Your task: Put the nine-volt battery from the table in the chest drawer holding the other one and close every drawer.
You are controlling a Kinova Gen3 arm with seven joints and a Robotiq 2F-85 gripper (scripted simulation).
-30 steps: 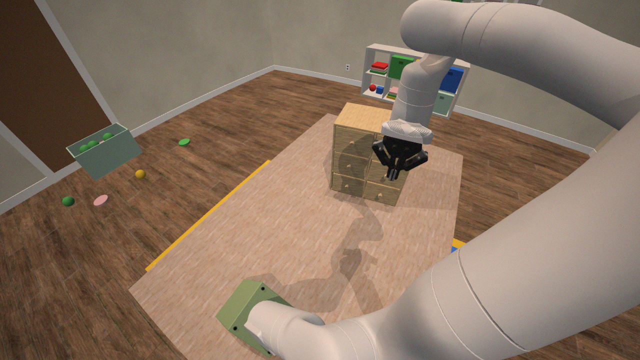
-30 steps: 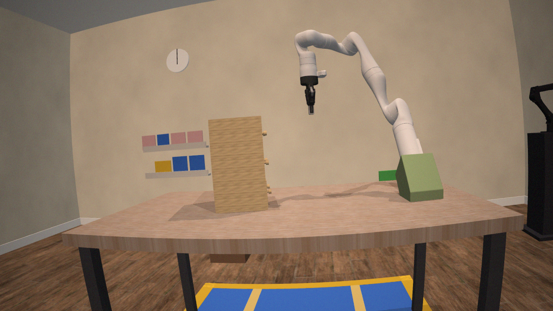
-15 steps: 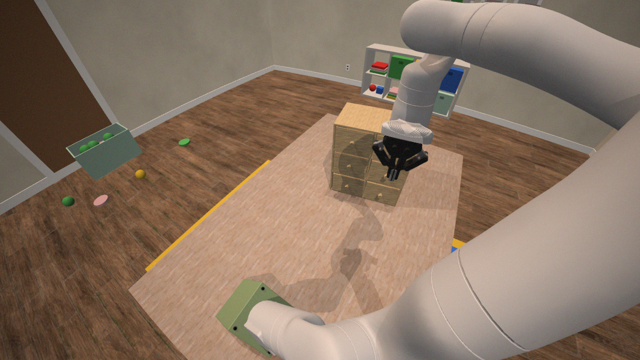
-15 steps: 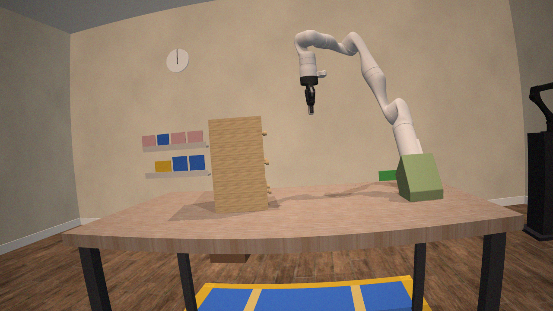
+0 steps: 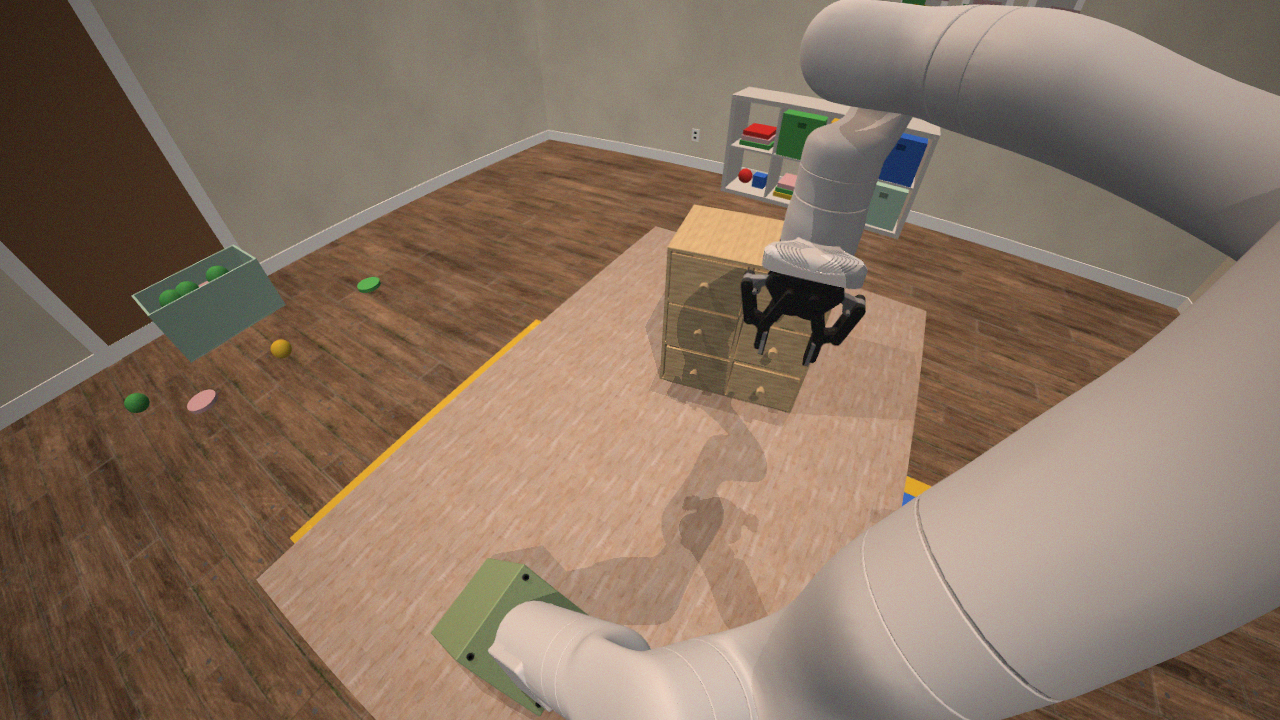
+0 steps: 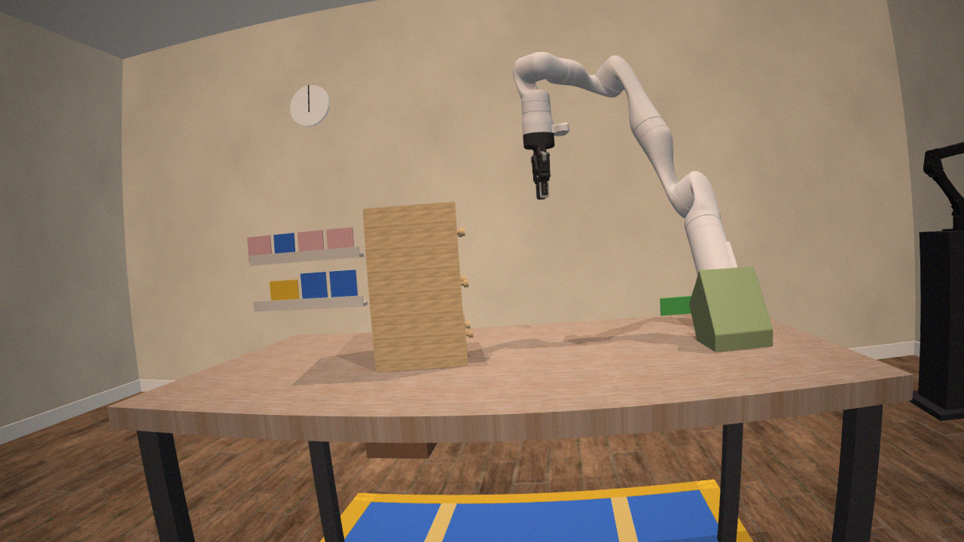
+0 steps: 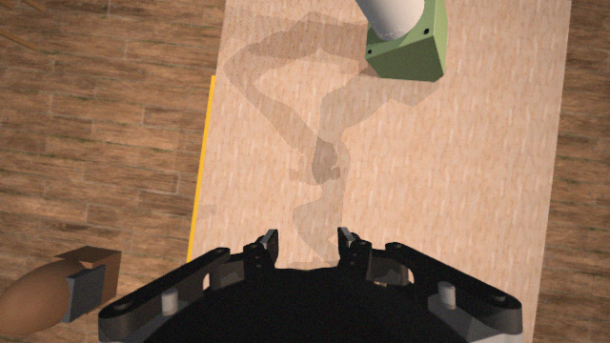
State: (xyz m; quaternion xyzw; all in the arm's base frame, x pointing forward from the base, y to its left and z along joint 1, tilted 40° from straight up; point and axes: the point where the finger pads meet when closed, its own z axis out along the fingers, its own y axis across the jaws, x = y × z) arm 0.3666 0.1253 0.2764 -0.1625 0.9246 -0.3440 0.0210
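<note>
The drawers of the chest [image 5: 726,234] [image 6: 416,290] all look pushed in. The nine-volt battery cannot be seen in any view; perhaps it is already put away, but no picture proves this. If so, only the final stillness is left. The gripper [image 5: 785,354] [image 6: 541,196] [image 7: 308,239] has its fingers apart, with nothing between them, above the table [image 5: 572,429] [image 6: 512,391] [image 7: 453,181]. This table has a pale wood top with shadows. In the top view, the green base [image 5: 478,595] [image 6: 734,302] [image 7: 410,59] is toward seven o'clock, the toy bin [image 5: 219,313] toward nine, the white shelf [image 5: 726,152] toward one.
</note>
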